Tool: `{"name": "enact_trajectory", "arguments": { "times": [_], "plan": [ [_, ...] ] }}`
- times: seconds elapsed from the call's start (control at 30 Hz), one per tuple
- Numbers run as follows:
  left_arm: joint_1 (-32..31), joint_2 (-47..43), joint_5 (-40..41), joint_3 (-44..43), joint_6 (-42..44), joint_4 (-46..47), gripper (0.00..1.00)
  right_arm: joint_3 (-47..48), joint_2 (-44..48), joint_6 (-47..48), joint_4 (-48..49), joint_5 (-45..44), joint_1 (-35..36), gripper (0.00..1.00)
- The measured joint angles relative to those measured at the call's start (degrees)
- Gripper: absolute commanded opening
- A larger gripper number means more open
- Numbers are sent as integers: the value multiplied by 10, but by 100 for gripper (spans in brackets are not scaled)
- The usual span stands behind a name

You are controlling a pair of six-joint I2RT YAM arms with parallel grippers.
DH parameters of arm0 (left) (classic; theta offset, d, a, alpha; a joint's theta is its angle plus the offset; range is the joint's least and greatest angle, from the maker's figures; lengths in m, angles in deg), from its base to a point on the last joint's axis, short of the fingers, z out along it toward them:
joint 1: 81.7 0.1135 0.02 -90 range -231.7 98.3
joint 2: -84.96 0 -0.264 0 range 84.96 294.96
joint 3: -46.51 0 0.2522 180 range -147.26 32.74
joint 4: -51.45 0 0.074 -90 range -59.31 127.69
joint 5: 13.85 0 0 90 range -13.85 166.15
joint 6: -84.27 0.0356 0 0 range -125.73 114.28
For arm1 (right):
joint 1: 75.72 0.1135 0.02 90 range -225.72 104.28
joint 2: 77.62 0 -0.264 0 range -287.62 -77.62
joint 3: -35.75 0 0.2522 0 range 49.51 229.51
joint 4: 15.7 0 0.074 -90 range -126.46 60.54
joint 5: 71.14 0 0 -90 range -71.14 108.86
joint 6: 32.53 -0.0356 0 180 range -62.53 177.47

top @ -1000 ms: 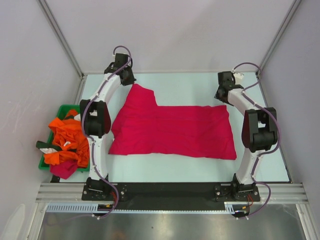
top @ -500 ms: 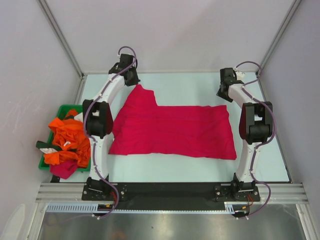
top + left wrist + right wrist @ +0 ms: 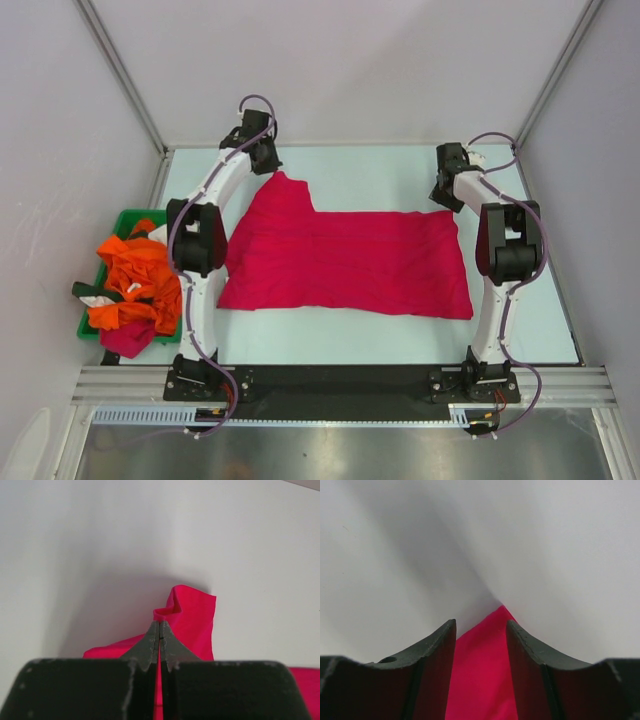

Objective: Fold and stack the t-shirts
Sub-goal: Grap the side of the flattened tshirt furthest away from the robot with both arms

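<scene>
Left claw (image 3: pixel 160 626) closed tight on a bunched far corner of the pink shirt (image 3: pixel 340 262), right claw (image 3: pixel 481 630) half open, fingers astride the other far corner, not pinching it

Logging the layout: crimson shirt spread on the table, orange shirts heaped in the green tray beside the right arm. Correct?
Wrong side: the top view shows the green tray with the orange shirts beside the left arm. The crimson shirt is spread on the table.

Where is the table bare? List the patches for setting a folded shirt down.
Far strip of table behind the crimson shirt; near strip between its hem and the black rail. Crowded: green tray, heaped with orange shirts.
</scene>
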Motion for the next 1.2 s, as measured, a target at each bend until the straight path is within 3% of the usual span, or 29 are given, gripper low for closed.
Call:
{"name": "enact_trajectory", "arguments": {
  "times": [0.37, 0.47, 0.73, 1.2],
  "plan": [
    [-7, 0, 4, 1, 0, -7, 0, -5, -27, -9, 0, 8, -1, 47],
    [-7, 0, 7, 2, 0, -9, 0, -5, -27, -10, 0, 9, -2, 38],
    [-7, 0, 16, 2, 0, -10, 0, -5, -27, -16, -5, 7, -12, 0],
    [-15, -22, 35, 13, 7, -17, 0, -22, 12, -18, 5, 4, -5, 0]
  ]
}}
